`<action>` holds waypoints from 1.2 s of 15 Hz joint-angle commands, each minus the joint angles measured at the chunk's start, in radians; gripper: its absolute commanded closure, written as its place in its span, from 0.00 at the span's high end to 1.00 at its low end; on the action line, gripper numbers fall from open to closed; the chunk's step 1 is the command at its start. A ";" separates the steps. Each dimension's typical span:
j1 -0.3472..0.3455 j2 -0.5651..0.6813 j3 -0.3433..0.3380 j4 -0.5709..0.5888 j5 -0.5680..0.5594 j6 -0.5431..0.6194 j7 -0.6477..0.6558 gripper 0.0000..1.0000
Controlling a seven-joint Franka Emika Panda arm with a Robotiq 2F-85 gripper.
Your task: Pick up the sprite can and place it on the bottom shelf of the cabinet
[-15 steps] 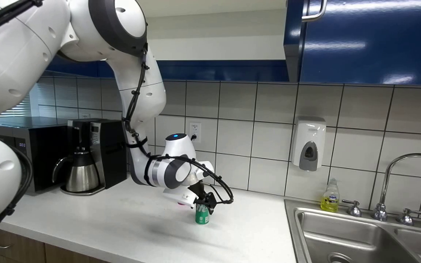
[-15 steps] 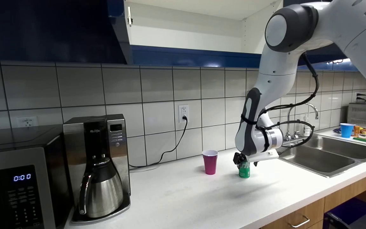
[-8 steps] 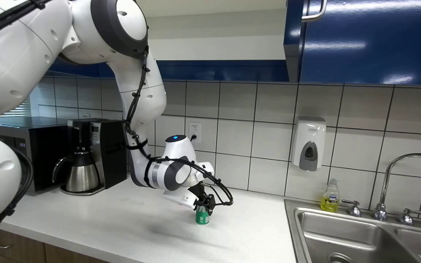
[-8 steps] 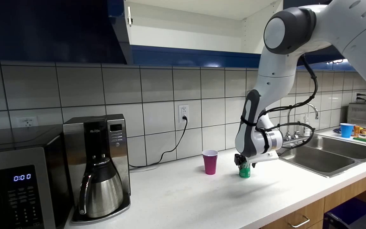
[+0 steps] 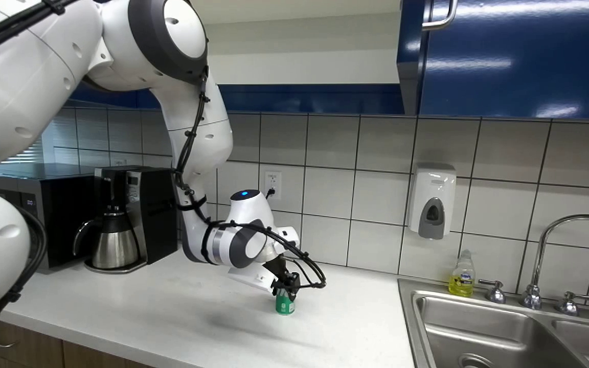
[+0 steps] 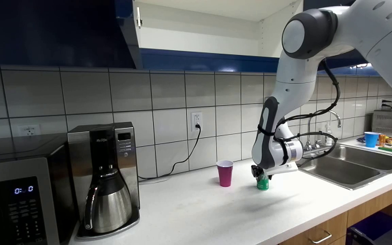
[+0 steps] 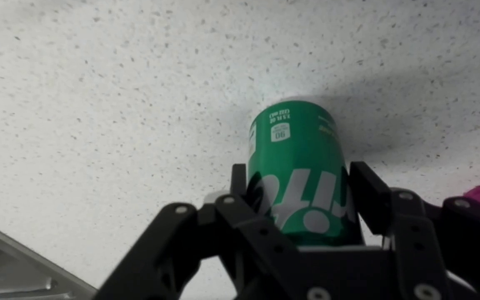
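The green sprite can (image 7: pixel 296 146) stands upright on the white counter, its base showing in both exterior views. My gripper (image 7: pixel 298 168) has come down over its upper part, with one black finger pressed close on either side, shut on it. In an exterior view the black fingers hide the top of the can (image 5: pixel 285 305). Above the counter the cabinet (image 6: pixel 202 29) shows its white interior, facing out without a door across it. I cannot make out the top surface of the bottom shelf behind the blue front rail.
A pink cup (image 6: pixel 225 174) stands beside the can. Farther along are the coffee maker (image 6: pixel 109 200) and microwave (image 6: pixel 19 200). The steel sink (image 5: pixel 407 327) lies on the opposite side. A blue door (image 5: pixel 519 61) juts beside the cabinet opening, above the arm's level at the can.
My fingers have closed from wide onto the can, and the hand has sunk slightly. The can has shifted a little sideways on the counter. The pink cup has not moved.
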 commanded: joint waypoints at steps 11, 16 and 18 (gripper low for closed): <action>0.062 -0.162 0.012 -0.082 0.002 -0.130 0.017 0.38; 0.146 -0.280 -0.056 -0.128 -0.027 -0.236 0.045 0.38; 0.193 -0.323 -0.106 -0.142 -0.057 -0.278 0.072 0.38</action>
